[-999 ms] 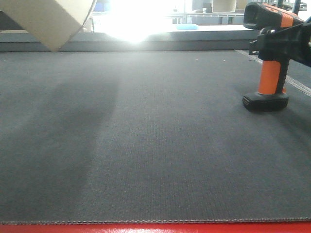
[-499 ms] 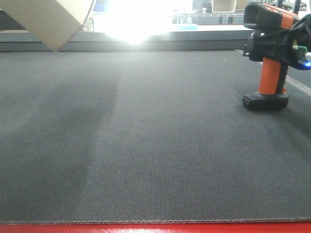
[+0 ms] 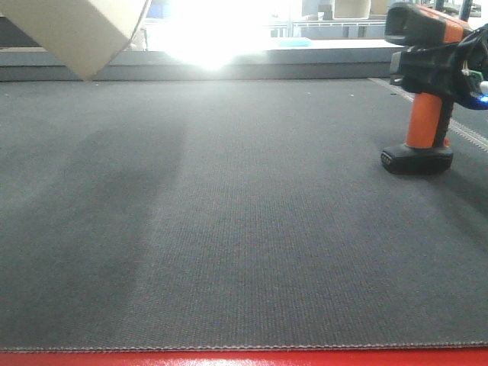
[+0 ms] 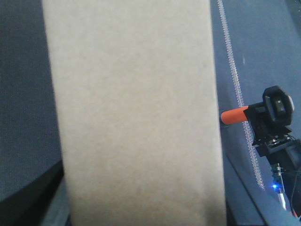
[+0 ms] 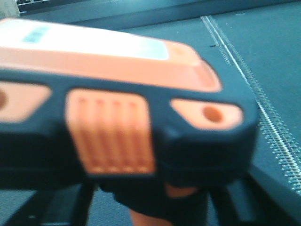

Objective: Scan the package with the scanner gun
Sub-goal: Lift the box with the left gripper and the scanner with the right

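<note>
So here's where it's at: the scanner (image 3: 422, 122) stands upright on its foot at the far right of the mat (image 3: 244, 229), and the right claw (image 3: 436, 76) is wrapped round the top of the stem, just under the head. In the right wrist view the fingers (image 5: 237, 200) seem to sit either side of the stem with a bit of gap, so I'd call it apart, not clamped, though that view is blurry.

The box (image 3: 72, 30) is up at the far left, tilted corner-down and off the mat, well apart from the scanner. The left claw is only a blur at the bottom of the left wrist view, so I can't tell how it's gripping.

What I'd worry about:
- The grip is high on a top-heavy gun. If one finger touches first, it could tip or skid on its foot.
- A loose clamp could let the head swing down on lift.
- I can't see any sticker. The face in the left wrist view is plain, so the barcode may point away from the scanner.
</note>
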`<state>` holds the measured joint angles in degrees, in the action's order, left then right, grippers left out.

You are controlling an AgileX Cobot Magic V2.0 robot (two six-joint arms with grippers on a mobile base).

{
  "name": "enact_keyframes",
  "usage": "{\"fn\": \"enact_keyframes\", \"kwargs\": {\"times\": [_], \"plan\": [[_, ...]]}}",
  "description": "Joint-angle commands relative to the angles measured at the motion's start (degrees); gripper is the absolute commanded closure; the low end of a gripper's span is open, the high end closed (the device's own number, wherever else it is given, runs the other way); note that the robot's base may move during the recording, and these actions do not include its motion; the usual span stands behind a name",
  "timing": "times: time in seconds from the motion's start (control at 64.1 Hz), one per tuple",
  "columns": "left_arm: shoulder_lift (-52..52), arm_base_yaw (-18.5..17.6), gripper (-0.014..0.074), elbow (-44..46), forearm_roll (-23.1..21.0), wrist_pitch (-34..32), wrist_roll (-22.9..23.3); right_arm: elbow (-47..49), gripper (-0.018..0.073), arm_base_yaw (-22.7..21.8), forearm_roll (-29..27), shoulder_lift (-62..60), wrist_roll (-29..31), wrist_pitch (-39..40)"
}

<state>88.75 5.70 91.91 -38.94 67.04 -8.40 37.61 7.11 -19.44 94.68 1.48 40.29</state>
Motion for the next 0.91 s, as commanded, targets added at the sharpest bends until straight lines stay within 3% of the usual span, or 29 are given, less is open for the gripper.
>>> {"fn": "enact_keyframes", "kwargs": {"times": [0.0, 0.234, 0.499, 0.624, 0.89], "plan": [[-0.5, -0.2, 0.0708, 0.3, -1.5, -0.8, -0.2, 0.4, 0.0298, 0.1, -0.4, 0.0, -0.4, 1.6], [-0.5, -0.2, 0.0708, 0.3, -1.5, -0.4, -0.2, 0.4, 0.0729, 0.1, -0.4, 0.0, -0.4, 1.7], [-0.5, -0.2, 0.0708, 0.3, -1.4, 0.6, -0.2, 0.4, 0.0713, 0.1, -0.4, -4.8, 2.0, 0.9], [-0.5, -0.2, 0.0708, 0.3, -1.2, 0.8, -0.2, 1.4, 0.0713, 0.1, -0.4, -9.1, 8.5, -1.6], [-0.5, -0.2, 0.0708, 0.3, 1.2, 2.4, -0.2, 8.7, 0.0713, -0.1, -0.4, -15.0, 26.1, -14.6]]}}
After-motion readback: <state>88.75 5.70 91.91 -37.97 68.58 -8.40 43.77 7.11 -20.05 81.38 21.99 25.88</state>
